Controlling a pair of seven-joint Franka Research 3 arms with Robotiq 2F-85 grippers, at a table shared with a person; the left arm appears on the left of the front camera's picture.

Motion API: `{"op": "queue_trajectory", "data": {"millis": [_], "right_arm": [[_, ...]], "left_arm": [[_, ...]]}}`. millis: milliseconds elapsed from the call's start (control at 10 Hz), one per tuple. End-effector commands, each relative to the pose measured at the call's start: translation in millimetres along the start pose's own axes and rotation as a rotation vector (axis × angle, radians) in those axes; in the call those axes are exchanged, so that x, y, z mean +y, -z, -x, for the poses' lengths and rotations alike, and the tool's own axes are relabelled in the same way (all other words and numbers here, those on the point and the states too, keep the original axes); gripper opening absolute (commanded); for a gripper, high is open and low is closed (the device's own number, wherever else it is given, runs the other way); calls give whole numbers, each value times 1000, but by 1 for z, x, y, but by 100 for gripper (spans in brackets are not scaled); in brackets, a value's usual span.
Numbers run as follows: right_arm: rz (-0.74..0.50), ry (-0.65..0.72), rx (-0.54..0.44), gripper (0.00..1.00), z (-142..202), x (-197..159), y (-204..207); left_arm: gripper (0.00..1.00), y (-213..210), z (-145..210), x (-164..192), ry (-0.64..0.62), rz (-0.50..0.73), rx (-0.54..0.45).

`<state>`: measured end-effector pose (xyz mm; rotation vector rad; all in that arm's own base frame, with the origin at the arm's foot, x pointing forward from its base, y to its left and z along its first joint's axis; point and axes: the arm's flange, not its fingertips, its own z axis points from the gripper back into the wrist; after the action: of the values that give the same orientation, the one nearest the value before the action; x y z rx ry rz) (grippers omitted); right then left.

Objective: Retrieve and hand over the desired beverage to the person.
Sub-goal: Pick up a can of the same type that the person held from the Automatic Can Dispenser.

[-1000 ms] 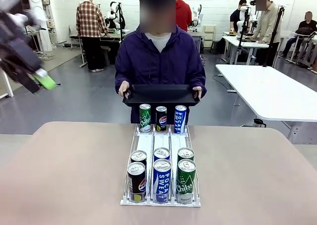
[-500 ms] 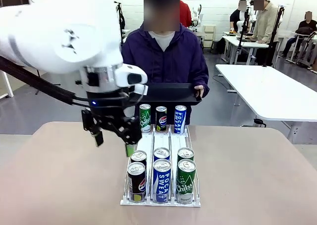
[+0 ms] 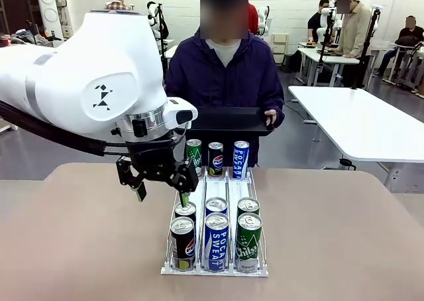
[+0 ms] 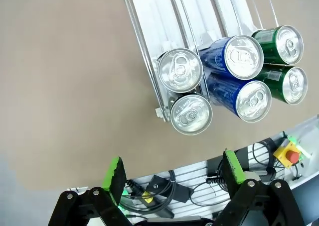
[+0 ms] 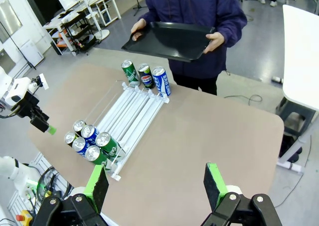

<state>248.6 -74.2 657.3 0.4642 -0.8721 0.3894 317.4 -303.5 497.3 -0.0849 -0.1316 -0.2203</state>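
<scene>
Plainly the task is only beginning. Across the wide beige table (image 3: 79,235) the person in the dark purple hooded jacket (image 3: 225,75) waits at the far side, and every can sits in its place. Choosing a can, lifting it and passing it over are all left to do, and which drink is wanted cannot be told. The bulky white left arm (image 3: 86,89) reaches over the table's middle. Its left end effector (image 3: 162,195) points down, spread wide and empty, just above the near end of the rack's left lane. The right end effector (image 5: 155,182) hangs high above the table, likewise wide and empty.

The person holds a flat black rectangular tray (image 3: 232,119) in both hands beyond the far edge; it looks empty. On the table stands a white three-lane can rack (image 3: 230,189), running from the robot's side toward the person. Its near end holds two black cola cans (image 3: 182,241) in the left lane, two blue Pocari Sweat cans (image 3: 216,238) in the middle and two green soda cans (image 3: 248,241) on the right. At its far end stand a far green can (image 3: 193,156), a far black cola can (image 3: 215,158) and a far blue can (image 3: 240,158).
</scene>
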Motion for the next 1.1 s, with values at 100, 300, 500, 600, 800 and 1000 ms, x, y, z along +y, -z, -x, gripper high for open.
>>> {"op": "queue_trajectory", "data": {"millis": [100, 300, 500, 600, 800, 1000], "right_arm": [[-16, 0, -6, 100, 0, -1, 1], [-16, 0, -6, 100, 0, -1, 1], [-16, 0, -6, 100, 0, -1, 1], [-16, 0, -6, 100, 0, -1, 1], [-16, 0, -6, 100, 0, -1, 1], [-16, 0, -6, 100, 0, -1, 1]], "left_arm": [[100, -7, 1, -5, 12, 4, 12], [100, -7, 1, -5, 12, 4, 12], [100, -7, 1, -5, 12, 4, 12], [100, -7, 1, -5, 12, 4, 12], [100, -6, 2, -4, 12, 13, 4], [100, 26, -3, -25, -172, -60, 5]]}}
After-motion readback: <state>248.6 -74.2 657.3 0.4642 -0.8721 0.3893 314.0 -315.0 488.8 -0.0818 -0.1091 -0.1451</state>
